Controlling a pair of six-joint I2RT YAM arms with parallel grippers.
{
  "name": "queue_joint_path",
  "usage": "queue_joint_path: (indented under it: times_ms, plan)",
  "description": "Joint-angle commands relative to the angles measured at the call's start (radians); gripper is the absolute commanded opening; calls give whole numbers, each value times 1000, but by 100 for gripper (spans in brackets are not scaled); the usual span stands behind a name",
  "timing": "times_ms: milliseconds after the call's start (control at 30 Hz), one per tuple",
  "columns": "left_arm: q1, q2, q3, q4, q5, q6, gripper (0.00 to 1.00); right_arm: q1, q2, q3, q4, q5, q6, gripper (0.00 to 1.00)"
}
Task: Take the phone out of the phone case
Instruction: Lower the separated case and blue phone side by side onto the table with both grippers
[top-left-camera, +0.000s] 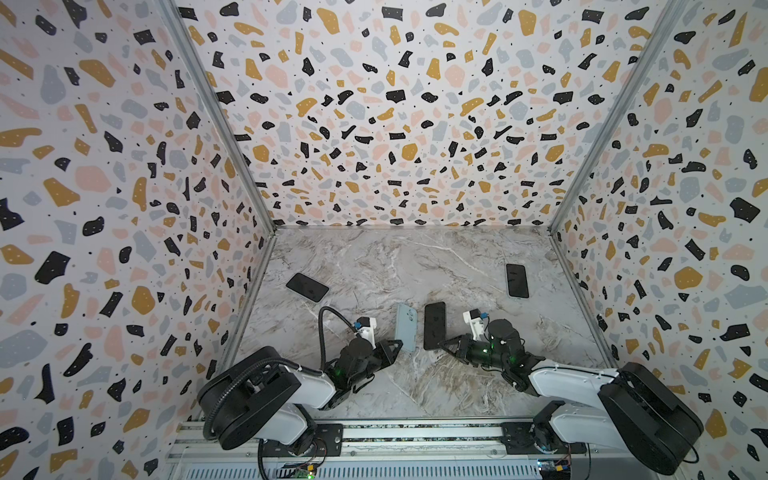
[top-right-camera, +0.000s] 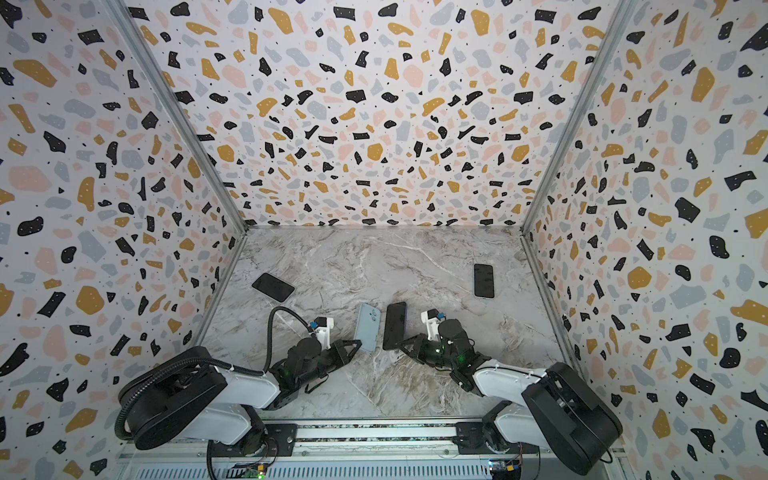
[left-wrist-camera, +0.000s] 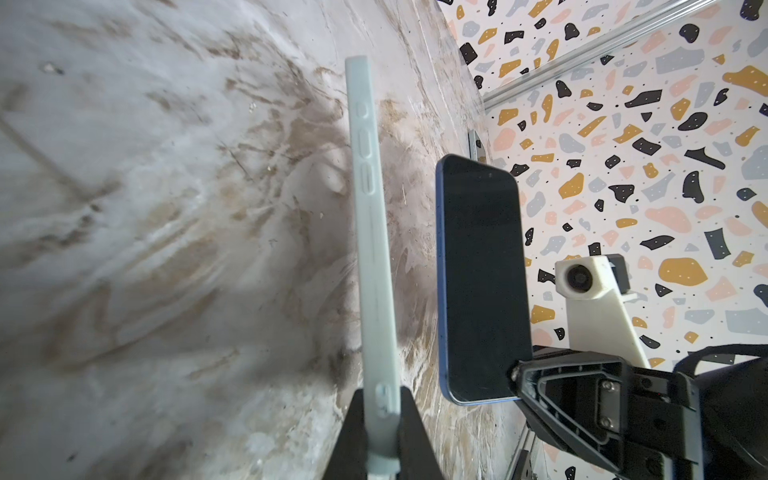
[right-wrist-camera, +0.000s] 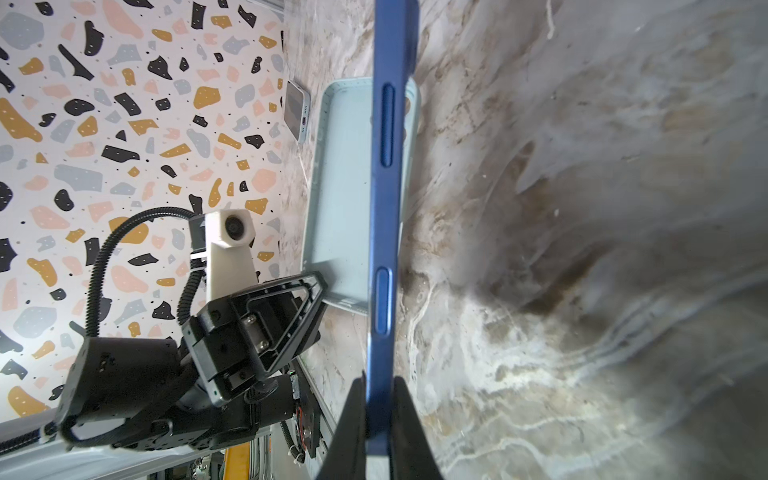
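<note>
Marble table (top-left-camera: 395, 266) lies below both arms. The left gripper (top-left-camera: 400, 345) has narrow jaws that pinch one end of the empty case (top-left-camera: 406, 326). The right gripper (top-left-camera: 441, 345) clamps the phone (top-left-camera: 434, 324) just beside it. The two do not touch, probably because each arm pulled one piece.

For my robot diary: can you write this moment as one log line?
left gripper: shut on case | right gripper: shut on phone | phone out of case, held apart

The right end effector (right-wrist-camera: 380, 386) pinches the blue phone (right-wrist-camera: 386, 199) edge-on over the marble tabletop (right-wrist-camera: 582, 208). Beside it, the left end effector (right-wrist-camera: 321, 287) grips the empty pale case (right-wrist-camera: 340, 199). Another phone (right-wrist-camera: 296, 110) lies at the tabletop's edge by the wall.
</note>
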Motion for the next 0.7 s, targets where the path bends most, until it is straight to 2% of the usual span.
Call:
queue_joint_path:
  times_ms: [0, 233, 333, 467, 567, 667]
  plan:
    - [-19, 4, -15, 72, -39, -24, 2, 5, 46, 38, 139, -8, -13, 0]
    - [-39, 39, -35, 93, -78, -65, 13, 8, 146, 51, 221, -29, 6, 0]
    - [-43, 60, -43, 113, -81, -83, 24, 8, 172, 58, 222, -40, 2, 0]
    - [-47, 66, -43, 102, -88, -94, 45, 12, 206, 69, 237, -54, 5, 0]
    - [-46, 48, -43, 63, -99, -104, 57, 16, 219, 77, 236, -58, 3, 0]
    - [-47, -9, -31, -47, -133, -94, 68, 18, 223, 81, 222, -55, -2, 0]
